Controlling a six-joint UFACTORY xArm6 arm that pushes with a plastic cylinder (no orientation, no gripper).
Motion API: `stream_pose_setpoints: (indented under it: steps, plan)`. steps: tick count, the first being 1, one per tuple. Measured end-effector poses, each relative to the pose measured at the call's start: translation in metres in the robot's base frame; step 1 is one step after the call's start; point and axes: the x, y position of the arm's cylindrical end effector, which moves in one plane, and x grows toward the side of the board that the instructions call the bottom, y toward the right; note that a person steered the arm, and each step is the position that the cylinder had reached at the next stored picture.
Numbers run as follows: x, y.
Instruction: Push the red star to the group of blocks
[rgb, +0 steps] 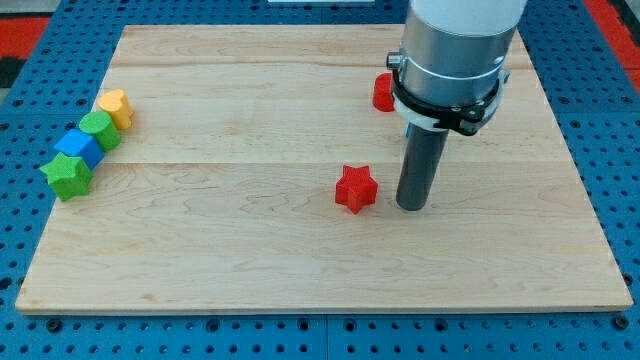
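The red star (356, 188) lies on the wooden board (250, 250), a little right of the middle. My tip (413, 206) rests on the board just to the star's right, a small gap away. The group of blocks sits at the view's left edge: a yellow block (116, 107), a green round block (99, 129), a blue block (78, 147) and a green star (67, 176), in a slanted row. A second red block (383, 92) lies near the view's top, partly hidden behind the arm.
The arm's large grey body (455, 55) hangs over the board's upper right. A blue pegboard surface (20, 120) surrounds the board on all sides.
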Motion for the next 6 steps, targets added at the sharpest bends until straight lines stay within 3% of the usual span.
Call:
stream_pose_setpoints:
  steps: [6]
  plan:
    - [-0.01, -0.038]
